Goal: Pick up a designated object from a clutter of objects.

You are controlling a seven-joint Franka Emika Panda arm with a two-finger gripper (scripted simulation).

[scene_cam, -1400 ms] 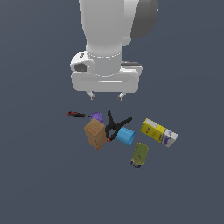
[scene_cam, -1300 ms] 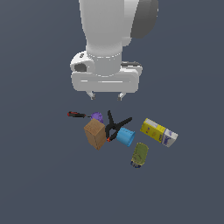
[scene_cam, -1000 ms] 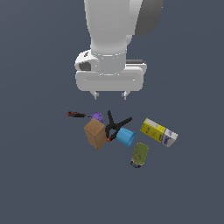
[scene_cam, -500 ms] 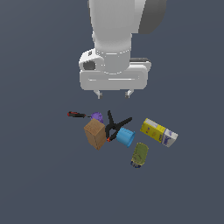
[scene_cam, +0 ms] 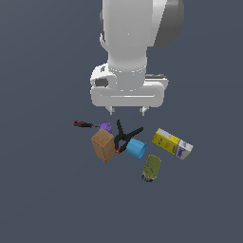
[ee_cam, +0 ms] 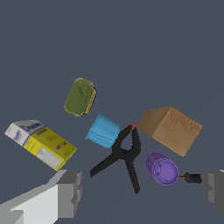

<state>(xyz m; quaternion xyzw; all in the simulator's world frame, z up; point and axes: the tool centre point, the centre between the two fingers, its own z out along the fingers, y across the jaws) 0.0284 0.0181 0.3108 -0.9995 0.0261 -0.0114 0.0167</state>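
I'm in the approach step, nothing picked yet. My gripper [scene_cam: 127, 113] hangs above the pile in the middle of the exterior view, fingers spread wide and holding nothing; in the wrist view the two grey fingertips [ee_cam: 70, 192] sit at the lower corners with a wide gap between them.

The target is the olive can [scene_cam: 151, 168], lying on its side, lower right of centre in the exterior view, at the near edge of the pile. In the wrist view the can [ee_cam: 80, 96] is upper left of centre. It sits just beside the blue cup [scene_cam: 136, 149] but apart from it, with a visible gap. The yellow carton [scene_cam: 172, 143] lies near it on the exterior view's right, not touching.

The rest of the pile: black clamp [scene_cam: 125, 137] in the centre against the cup, brown box [scene_cam: 103, 145] just beside the clamp, purple pot [scene_cam: 105, 126] and red-handled tool [scene_cam: 82, 124] toward the exterior view's left.

Judgement: the gripper is over the clamp end of the pile, not over the can. The next move needs a shift toward the can, fingers lined up across its narrow width, then a straight descent. The risk is clipping the cup or carton on the way down.
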